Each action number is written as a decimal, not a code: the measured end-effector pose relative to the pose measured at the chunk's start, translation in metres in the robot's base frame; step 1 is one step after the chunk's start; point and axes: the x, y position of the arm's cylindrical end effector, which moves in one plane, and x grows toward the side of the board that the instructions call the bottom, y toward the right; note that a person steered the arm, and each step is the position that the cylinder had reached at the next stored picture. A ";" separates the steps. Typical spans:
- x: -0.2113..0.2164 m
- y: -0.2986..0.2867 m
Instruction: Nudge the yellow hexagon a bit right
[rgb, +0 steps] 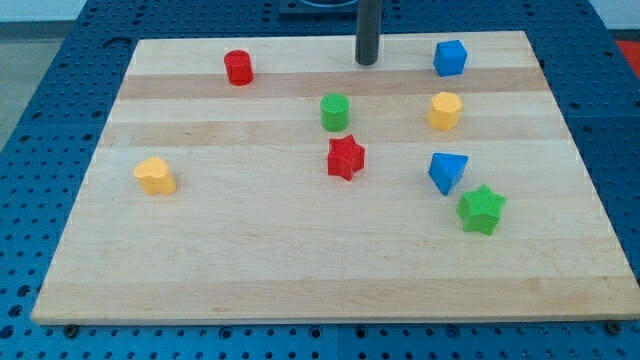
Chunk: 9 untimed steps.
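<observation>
The yellow hexagon (445, 110) sits on the wooden board at the view's upper right. My tip (367, 62) rests near the board's top edge, up and to the left of the hexagon, well apart from it. A blue cube (450, 57) lies above the hexagon. A green cylinder (334, 112) lies to the hexagon's left, below my tip.
A red cylinder (238, 67) is at the top left. A red star (345, 157) is at the middle. A blue triangular block (447, 171) and a green star (481, 209) lie at the right. A yellow heart-like block (155, 175) is at the left. The board (250, 270) lies on a blue pegboard.
</observation>
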 end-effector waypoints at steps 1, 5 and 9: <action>0.001 0.000; 0.032 0.000; 0.046 0.000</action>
